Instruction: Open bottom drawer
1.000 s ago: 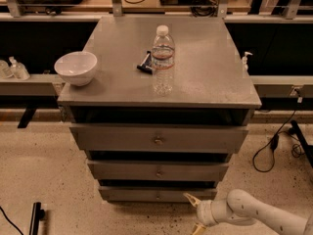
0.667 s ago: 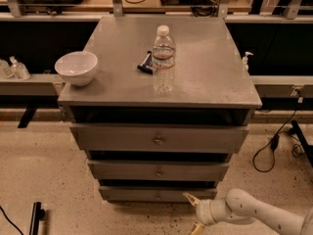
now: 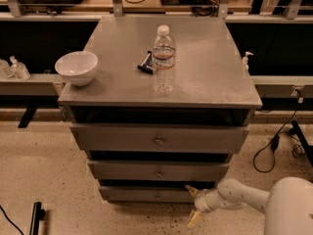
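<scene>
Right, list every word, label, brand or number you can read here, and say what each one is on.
Water bottle, label band: too blurred to read.
Small dark item beside the bottle: no legible text.
White bowl: no markings visible.
Bottom drawer: plain grey front, no text.
Gripper, low by the right end of the bottom drawer, open: no lettering visible.
Nothing here can be read.
</scene>
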